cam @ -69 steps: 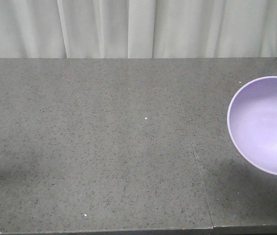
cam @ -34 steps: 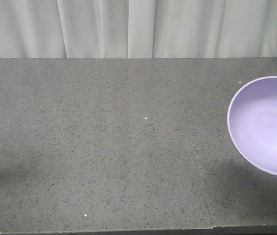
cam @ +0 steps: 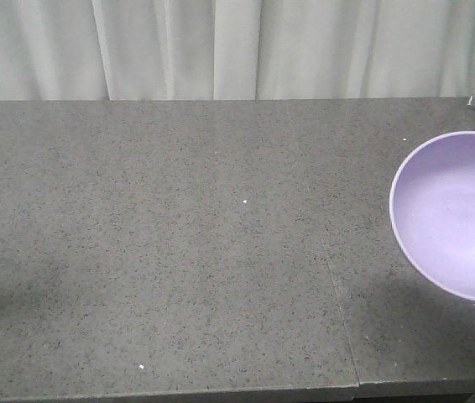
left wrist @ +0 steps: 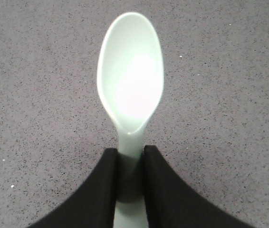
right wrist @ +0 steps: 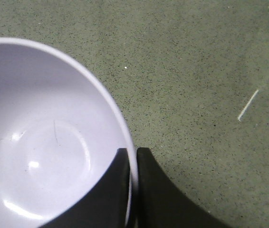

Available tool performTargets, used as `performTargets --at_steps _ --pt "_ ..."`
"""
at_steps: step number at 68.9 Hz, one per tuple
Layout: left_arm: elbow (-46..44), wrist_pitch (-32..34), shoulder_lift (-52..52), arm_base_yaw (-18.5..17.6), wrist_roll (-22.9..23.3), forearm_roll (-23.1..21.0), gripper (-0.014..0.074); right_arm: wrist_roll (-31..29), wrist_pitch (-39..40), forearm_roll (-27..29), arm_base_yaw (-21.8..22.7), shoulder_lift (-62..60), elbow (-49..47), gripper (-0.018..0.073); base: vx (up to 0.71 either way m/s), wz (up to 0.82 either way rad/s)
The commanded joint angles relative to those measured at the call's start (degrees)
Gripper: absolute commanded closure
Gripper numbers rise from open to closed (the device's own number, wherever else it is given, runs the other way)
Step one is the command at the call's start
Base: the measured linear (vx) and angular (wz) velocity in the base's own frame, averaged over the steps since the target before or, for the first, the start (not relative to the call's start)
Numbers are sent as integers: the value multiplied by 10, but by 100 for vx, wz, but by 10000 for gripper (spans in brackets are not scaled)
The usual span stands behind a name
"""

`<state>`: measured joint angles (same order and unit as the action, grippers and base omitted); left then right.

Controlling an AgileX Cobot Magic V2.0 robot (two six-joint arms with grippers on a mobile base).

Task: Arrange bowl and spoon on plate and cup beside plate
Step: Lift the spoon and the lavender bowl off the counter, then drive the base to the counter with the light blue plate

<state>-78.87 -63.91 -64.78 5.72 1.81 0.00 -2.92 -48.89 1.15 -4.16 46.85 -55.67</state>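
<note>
Between the two black fingers of the left gripper (left wrist: pixel 130 156) sits the short handle of a small pale mint-green plastic spoon (left wrist: pixel 130 71). The gripper is pinched shut on it, and the rounded scoop points straight ahead of the fingertips, hollow side up, over the speckled grey stone-look table (left wrist: pixel 229 85). The right gripper (right wrist: pixel 132 155) is clamped on the thin rim of a round, deep, smooth lavender-purple plastic bowl (right wrist: pixel 39 142), one finger inside the wall and one outside. The bowl's hollow lies ahead and to the left of those fingers. These close views do not settle whether either piece rests on the surface or hangs just above it. The bowl is upright, empty and glossy, with a fine dark hairline on its base. No plate or cup appears in any view, so both pieces probably have some way to travel. The rim grip looks the weaker hold. It covers a narrow patch of slick plastic well off the bowl's centre, so a quick swing or a tilt of the wrist could make the bowl pivot or slip out. The spoon could likewise twist between the pads, and two arms heading for one plate risk crowding each other.
</note>
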Motion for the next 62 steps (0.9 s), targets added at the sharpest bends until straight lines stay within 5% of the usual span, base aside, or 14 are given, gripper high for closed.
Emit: performTargets --at_steps 1,62 --pt "-13 28 10 -4 -1 0 603 1 38 -1 0 -5 -18 566 -2 -8" --pt "-13 28 10 -4 -1 0 603 1 38 -1 0 -5 -18 566 -6 -37"
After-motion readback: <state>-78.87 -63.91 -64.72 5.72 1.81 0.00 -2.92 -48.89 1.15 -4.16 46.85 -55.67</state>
